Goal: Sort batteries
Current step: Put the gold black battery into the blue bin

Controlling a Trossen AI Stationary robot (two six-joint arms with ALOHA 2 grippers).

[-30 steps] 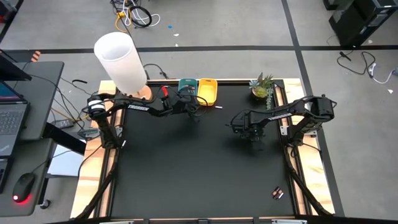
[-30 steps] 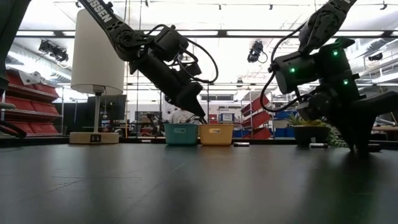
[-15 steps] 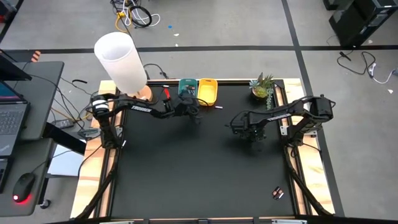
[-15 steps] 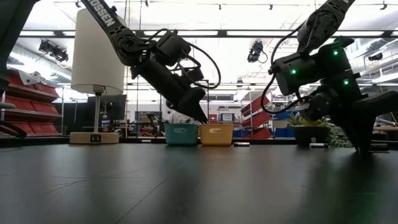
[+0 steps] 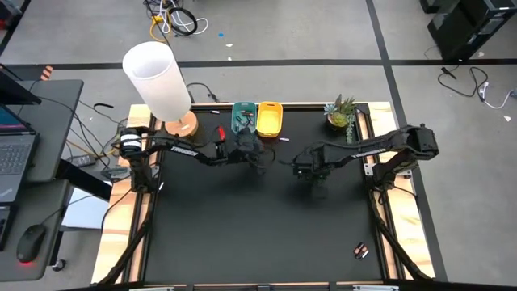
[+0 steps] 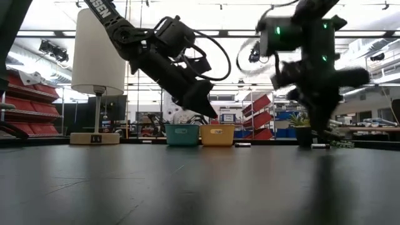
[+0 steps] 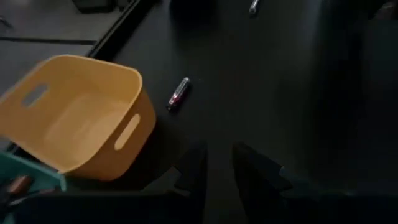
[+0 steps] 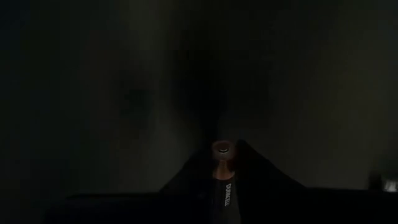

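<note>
My right gripper (image 8: 222, 163) hangs above the middle right of the table (image 5: 242, 226) and is shut on a black battery with a copper end (image 8: 222, 149). In the high view this gripper (image 5: 313, 179) points down. My left gripper (image 7: 219, 155) hovers over the table beside the yellow bin (image 7: 74, 121), its fingers a little apart with nothing between them. A small loose battery (image 7: 178, 93) lies flat on the table next to the yellow bin. The teal bin (image 5: 241, 117) stands against the yellow bin (image 5: 269, 119) at the far edge. My right gripper pinches the battery's black body (image 8: 226, 193) between its two fingers. The fingers come from above and lie along the battery. Its copper end (image 8: 222, 149) sticks out past the fingertips, pointing down. The battery is clear of the table.
A potted plant (image 5: 341, 113) stands at the far right corner, and a white lamp (image 5: 157, 77) at the far left. Two more batteries (image 5: 360, 251) lie near the table's right near corner. Another small battery (image 7: 254, 6) lies farther along the far edge.
My right gripper has risen off the table with the battery and gone toward the table's left. My left gripper has swung from above the teal bin toward the table's right and near side, and now hangs in front of the yellow bin.
</note>
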